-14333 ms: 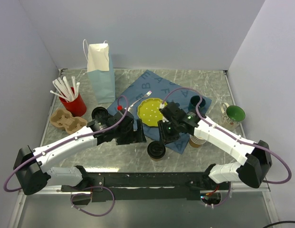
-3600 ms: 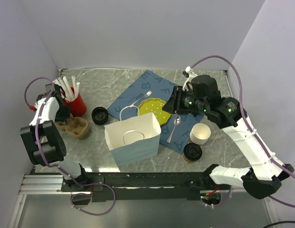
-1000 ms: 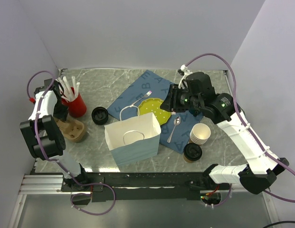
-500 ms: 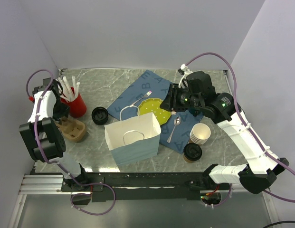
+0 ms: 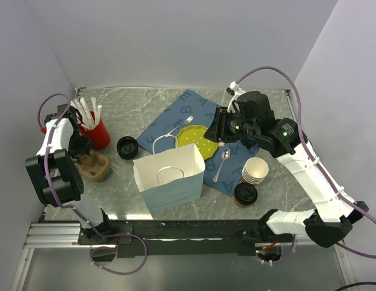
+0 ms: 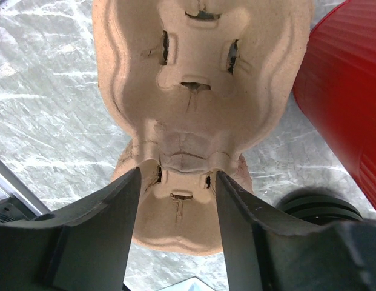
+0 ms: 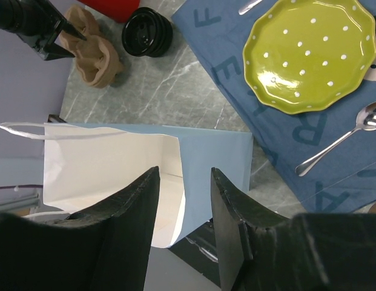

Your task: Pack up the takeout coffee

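Marble counter (image 5: 115,182). Frame left: left tool (image 6: 175,182) now apart, carrier (image 6: 200,73) not held; right tool (image 7: 184,173) apart, empty; coffee (image 5: 245,194) unpacked.

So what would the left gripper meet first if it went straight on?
The cardboard cup carrier, dead ahead of the left gripper; its open fingers flank one end, so contact looks near.
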You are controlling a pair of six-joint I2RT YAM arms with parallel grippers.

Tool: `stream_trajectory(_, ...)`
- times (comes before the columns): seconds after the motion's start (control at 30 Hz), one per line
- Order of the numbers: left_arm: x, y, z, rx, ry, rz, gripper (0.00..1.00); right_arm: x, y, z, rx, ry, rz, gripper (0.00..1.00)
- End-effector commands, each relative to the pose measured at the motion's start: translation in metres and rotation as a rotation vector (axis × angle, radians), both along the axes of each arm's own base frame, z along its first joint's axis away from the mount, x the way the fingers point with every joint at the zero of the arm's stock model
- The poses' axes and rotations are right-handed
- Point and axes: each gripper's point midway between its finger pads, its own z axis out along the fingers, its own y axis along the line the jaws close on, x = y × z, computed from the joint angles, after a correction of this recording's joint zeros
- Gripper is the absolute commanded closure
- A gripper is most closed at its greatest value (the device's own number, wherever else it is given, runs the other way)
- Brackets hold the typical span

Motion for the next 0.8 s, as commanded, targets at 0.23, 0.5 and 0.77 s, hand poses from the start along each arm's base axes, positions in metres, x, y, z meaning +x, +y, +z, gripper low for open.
stream_trajectory(0.23, 0.009, 0.007, 0.002, 0.017, -0.015, -0.004, 0.4, 0.007, 0.004, 0.016, 0.022, -0.062, 0.002, 0.53)
stream_trajectory(0.5, 0.002, 0.008, -0.003, 0.024, 0.009, 0.003, 0.41, 0.007, 0.005, 0.014, 0.027, -0.059, 0.006, 0.53)
stream_trajectory(0.77, 0.002, 0.009, -0.008, 0.023, 0.016, 0.004, 0.4, 0.008, 0.007, 0.013, 0.033, -0.058, 0.008, 0.53)
